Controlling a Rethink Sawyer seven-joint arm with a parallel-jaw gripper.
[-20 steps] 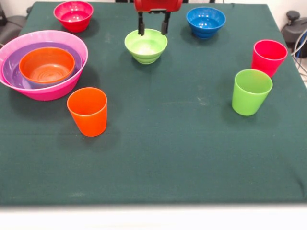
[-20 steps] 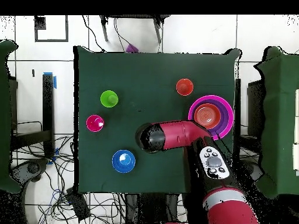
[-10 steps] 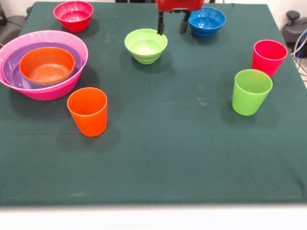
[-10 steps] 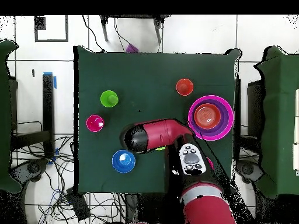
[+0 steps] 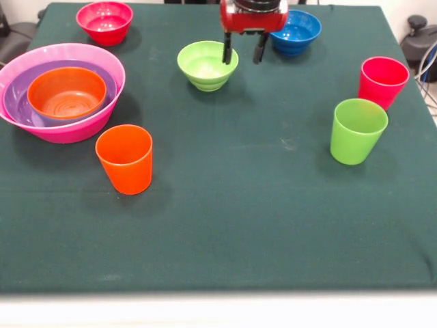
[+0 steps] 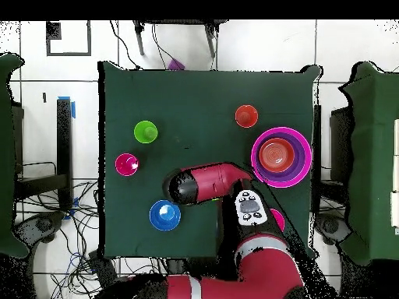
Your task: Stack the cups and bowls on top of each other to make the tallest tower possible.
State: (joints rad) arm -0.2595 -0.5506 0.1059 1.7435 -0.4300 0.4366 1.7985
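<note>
My gripper (image 5: 243, 52) is open and empty. It hangs between the lime green bowl (image 5: 205, 65) and the dark blue bowl (image 5: 297, 31), with one finger (image 5: 227, 52) over the green bowl's right rim. The tower (image 5: 63, 92) at the left is the huge pink bowl holding the purple and orange bowls. A red-pink bowl (image 5: 104, 21) sits at the far left. The orange cup (image 5: 125, 158), lime green cup (image 5: 356, 130) and red-pink cup (image 5: 382, 80) stand upright and apart. No light blue bowl shows. In the overhead view the arm (image 6: 206, 182) covers the green bowl.
In the overhead view the dark blue bowl (image 6: 164, 215) lies just below the arm's end, and the tower (image 6: 281, 156) lies right of the arm. The green cloth-covered table (image 5: 259, 219) ends at a white front edge.
The gripper moved from over the lime green bowl's middle to the right, towards the dark blue bowl. It then came down a little at the green bowl's right rim. It stayed open.
</note>
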